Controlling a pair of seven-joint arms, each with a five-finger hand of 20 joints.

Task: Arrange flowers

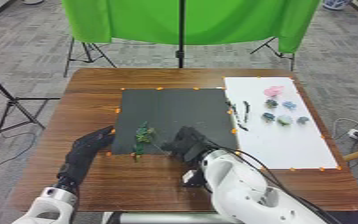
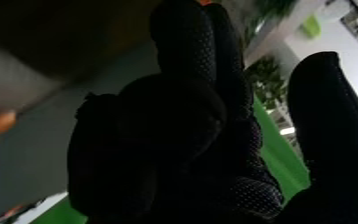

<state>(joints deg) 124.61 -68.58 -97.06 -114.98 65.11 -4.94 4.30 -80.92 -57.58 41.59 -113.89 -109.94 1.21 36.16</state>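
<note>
Right hand has loose fingers, with its thumb apart. It should pinch the stem softly: the green leafy sprig is by the black mat's near left corner.

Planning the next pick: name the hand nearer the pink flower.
Right. The right hand is over the near part of the dark sheet; the left hand is at its left edge, farther from the pink flower.

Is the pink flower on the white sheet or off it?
On it: the pink flower lies within the edges of the white sheet.
</note>
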